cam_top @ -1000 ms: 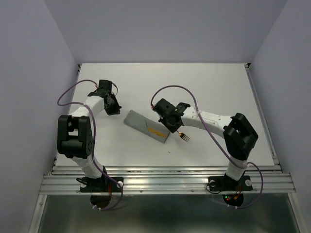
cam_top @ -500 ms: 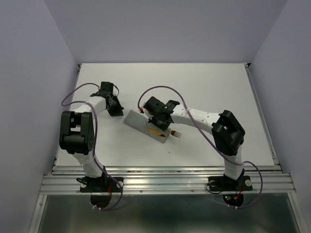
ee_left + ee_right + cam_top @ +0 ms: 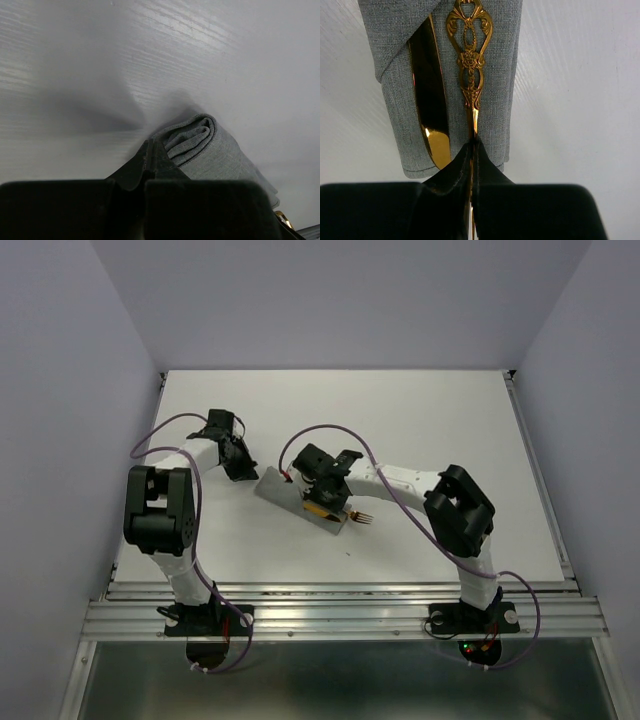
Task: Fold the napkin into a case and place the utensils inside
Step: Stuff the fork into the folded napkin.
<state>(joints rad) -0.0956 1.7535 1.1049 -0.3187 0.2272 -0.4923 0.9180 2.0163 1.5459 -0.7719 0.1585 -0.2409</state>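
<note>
The napkin, folded into a narrow grey case (image 3: 278,488), lies slanted mid-table. In the right wrist view the case (image 3: 495,100) holds a golden knife (image 3: 431,115) under its diagonal fold. The ornate handle of the golden fork (image 3: 470,60) lies along the cloth beside it. My right gripper (image 3: 473,144) is shut on the fork's thin stem at the case's near end. From above, the right gripper (image 3: 335,508) stands over that end and the fork's tines (image 3: 362,517) stick out. My left gripper (image 3: 150,146) is shut with nothing in it, beside the case's rolled far end (image 3: 195,136). It shows from above as the left gripper (image 3: 243,470).
The white table (image 3: 430,420) has pale walls on three sides and a metal rail (image 3: 340,615) at the near edge. Purple cables loop over both arms. Nothing else lies on the table.
My right gripper has moved left with the fork, drawing its handle onto the case so that only the tines stick out. The left gripper has stayed at the case's far end.
</note>
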